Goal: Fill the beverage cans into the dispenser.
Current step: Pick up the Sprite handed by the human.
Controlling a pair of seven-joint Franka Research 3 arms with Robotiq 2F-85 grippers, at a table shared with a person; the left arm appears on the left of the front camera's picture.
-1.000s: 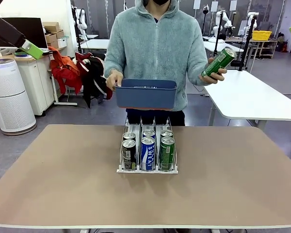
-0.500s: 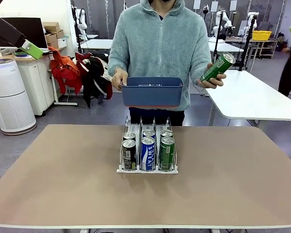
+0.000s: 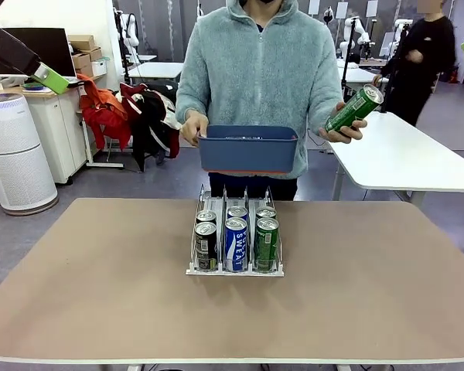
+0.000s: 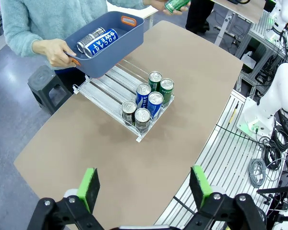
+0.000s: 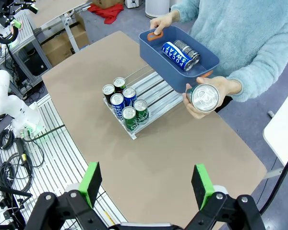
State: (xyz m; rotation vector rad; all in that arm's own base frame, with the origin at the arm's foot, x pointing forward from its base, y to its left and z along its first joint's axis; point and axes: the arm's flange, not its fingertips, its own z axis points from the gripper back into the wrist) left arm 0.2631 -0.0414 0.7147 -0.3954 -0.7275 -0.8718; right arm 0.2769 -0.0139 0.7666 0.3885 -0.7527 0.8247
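While a bin (image 3: 247,151) hovers behind, the dispenser (image 3: 233,272) holds 6 cans (image 3: 236,243).

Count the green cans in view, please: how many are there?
3. One green can stands at the front of the dispenser's right lane, another behind it; the person's hand holds the third beside the blue bin. None shows inside the bin.

Open workshop hall around a tan work table

The tan rounded-corner table top (image 3: 100,301) stands on a smooth grey floor (image 3: 139,185). At far left, a white ribbed cylindrical air purifier (image 3: 15,154) sits just beside a low white cabinet (image 3: 58,135) bearing a flat black monitor (image 3: 58,46) and brown cardboard boxes (image 3: 83,48). Red and black garments (image 3: 104,112) hang near it. A long white table (image 3: 402,154) runs along the right, with a yellow plastic crate (image 3: 417,56) well behind it.
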